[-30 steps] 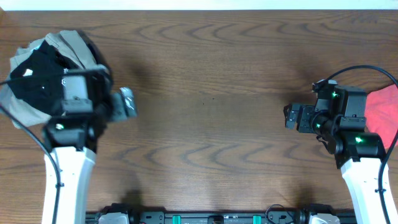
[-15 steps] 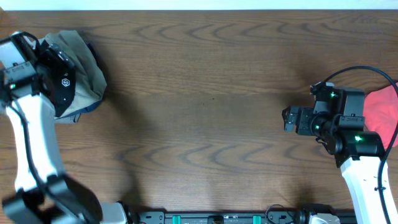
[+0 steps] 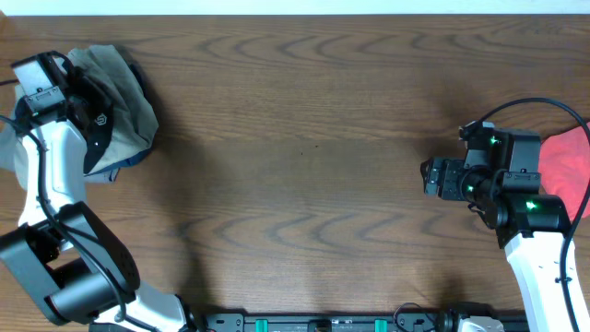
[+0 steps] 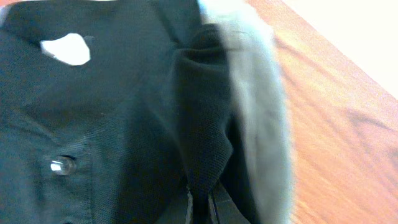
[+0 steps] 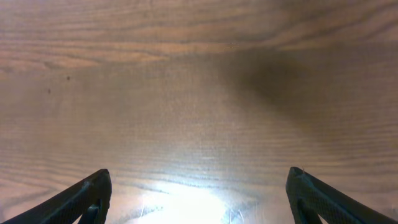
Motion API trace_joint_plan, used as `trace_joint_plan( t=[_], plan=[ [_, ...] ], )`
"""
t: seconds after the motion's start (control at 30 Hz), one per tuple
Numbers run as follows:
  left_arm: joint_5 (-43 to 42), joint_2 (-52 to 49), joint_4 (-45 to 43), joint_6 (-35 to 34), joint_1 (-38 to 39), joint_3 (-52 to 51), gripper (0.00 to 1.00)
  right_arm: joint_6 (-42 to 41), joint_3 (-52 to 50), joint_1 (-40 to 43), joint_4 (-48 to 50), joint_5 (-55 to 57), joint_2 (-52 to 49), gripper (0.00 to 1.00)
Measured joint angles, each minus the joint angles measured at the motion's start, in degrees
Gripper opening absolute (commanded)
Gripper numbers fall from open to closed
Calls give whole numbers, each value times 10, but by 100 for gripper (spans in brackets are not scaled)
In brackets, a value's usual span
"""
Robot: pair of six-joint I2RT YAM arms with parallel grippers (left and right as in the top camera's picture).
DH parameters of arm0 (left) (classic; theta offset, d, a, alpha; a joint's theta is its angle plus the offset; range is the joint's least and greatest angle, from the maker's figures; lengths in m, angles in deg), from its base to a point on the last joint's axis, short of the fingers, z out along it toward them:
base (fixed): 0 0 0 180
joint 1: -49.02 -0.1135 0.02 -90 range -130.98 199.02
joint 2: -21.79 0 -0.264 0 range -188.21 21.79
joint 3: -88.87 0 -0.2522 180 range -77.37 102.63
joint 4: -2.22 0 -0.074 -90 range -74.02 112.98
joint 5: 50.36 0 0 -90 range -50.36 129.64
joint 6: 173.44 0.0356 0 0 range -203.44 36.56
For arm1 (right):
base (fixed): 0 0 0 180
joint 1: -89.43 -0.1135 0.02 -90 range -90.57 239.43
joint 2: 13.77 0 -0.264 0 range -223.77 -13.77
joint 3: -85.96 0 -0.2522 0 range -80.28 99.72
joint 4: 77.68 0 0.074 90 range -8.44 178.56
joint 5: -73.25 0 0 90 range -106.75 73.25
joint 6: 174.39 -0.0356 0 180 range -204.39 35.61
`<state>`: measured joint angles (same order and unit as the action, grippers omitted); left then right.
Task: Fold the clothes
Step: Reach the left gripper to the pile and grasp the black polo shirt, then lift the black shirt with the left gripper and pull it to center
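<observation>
Your left arm [image 3: 51, 194] has folded back since half a second ago: its elbow now sits low at the lower left of the overhead view and its wrist has shifted a little over the pile. The right arm has hardly moved.

Nearest you, at the bottom edge, both white arm links rise from the base. Partway up on the right, the right gripper [image 5: 199, 177] hangs over bare table [image 3: 313, 138], pointing toward the middle. Its wrist view shows the two fingertips far apart at the lower corners, with only wood grain between them, so it is wide open and holds nothing. Just behind that arm, at the right edge, lies a red cloth [image 3: 564, 161], partly hidden by the arm.

Farther off, at the upper left of the overhead view, the pile of clothes lies on the table: a black shirt [image 4: 112, 124] bunched on a tan cloth [image 3: 129, 92]. The left gripper [image 4: 202, 208] is down on this pile. Its wrist view shows the fingers drawn close together at the bottom edge, with a fold of the black shirt pinched between them. On the shirt you see a button [image 4: 61, 165] at the left and a white label [image 4: 67, 48] above it. The picture is blurred.
</observation>
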<state>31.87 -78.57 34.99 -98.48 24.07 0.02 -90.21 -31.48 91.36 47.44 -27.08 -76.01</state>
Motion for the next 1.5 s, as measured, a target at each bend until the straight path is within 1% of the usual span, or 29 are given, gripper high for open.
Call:
trace_joint_plan(
  t=[0.1, 0.2, 0.33, 0.43, 0.5, 0.6, 0.7, 0.8, 0.87, 0.93, 1.07, 1.27, 1.4, 1.5],
  plan=[
    [-61, 35, 0, 0, 9, 0, 6, 0, 0, 0, 15, 0, 0, 89],
    [-119, 94, -15, 0, 44, 2, 6, 0, 0, 0, 25, 0, 0, 89],
    [-175, 192, -23, 1, 136, 12, 6, 0, 0, 0, 27, 2, 0, 89],
    [-207, 257, -19, 2, 197, 21, 6, -7, 0, 0, 17, 23, 0, 90],
    [-220, 294, 3, 3, 212, 25, 6, -14, 0, 0, 11, 43, 0, 91],
    [-229, 324, 78, 2, 212, 30, 6, -19, 0, 0, 11, 66, 0, 92],
    [-234, 320, 169, 2, 212, 31, 6, -23, 0, 0, 13, 77, 0, 94],
    [-236, 287, 259, 0, 213, 31, 7, -25, 0, 0, 15, 83, 0, 95],
    [-236, 254, 300, 0, 219, 30, 7, -27, 0, 0, 15, 85, 0, 96],
    [-235, 220, 322, 3, 226, 29, 7, -27, 0, 0, 14, 86, 0, 99],
    [-233, 152, 332, 35, 241, 29, 7, -23, 0, 0, 13, 70, 0, 99],
    [-239, 109, 325, 71, 246, 29, 6, 31, 0, -1, 15, -41, 0, 99],
    [-296, 116, 299, 110, 253, 29, 6, 68, 0, -8, 35, -125, -9, 99],
    [-342, 135, 286, 130, 265, 29, 6, 85, 0, -19, 86, -198, -25, 99]
  ],
)
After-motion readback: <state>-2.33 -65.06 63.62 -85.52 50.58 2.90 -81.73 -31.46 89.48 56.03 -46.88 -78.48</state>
